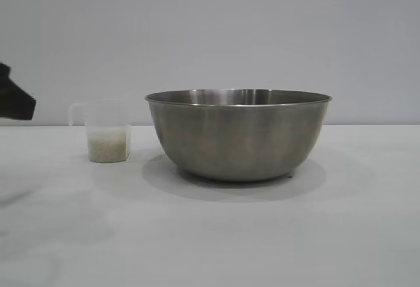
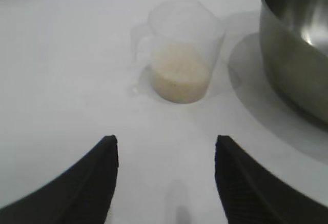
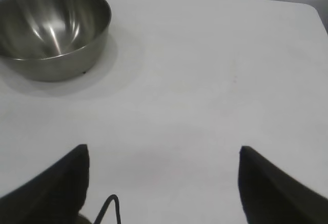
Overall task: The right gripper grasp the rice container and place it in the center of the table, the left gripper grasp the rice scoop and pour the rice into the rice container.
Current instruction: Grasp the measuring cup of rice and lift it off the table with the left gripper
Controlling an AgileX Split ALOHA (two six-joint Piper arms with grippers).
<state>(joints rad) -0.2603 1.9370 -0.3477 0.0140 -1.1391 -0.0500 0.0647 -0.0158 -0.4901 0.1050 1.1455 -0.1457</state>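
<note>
- Two vessels on the white table (image 1: 210, 247): stainless-steel rice container (image 1: 238, 136) at frame centre, translucent rice scoop (image 1: 105, 132) just to its left, apart from it.
- Scoop upright, roughly a third full of off-white rice (image 1: 108, 144), handle toward frame left.
- Left gripper (image 2: 166, 175) at the exterior view's left edge, jaws apart and empty, pointed at the scoop, short of it.
- Right gripper (image 3: 163, 183) well back from the container, jaws wide, nothing held.

White table (image 1: 367, 234) under steel rice container (image 1: 238, 136) and rice scoop (image 1: 106, 132).
</note>
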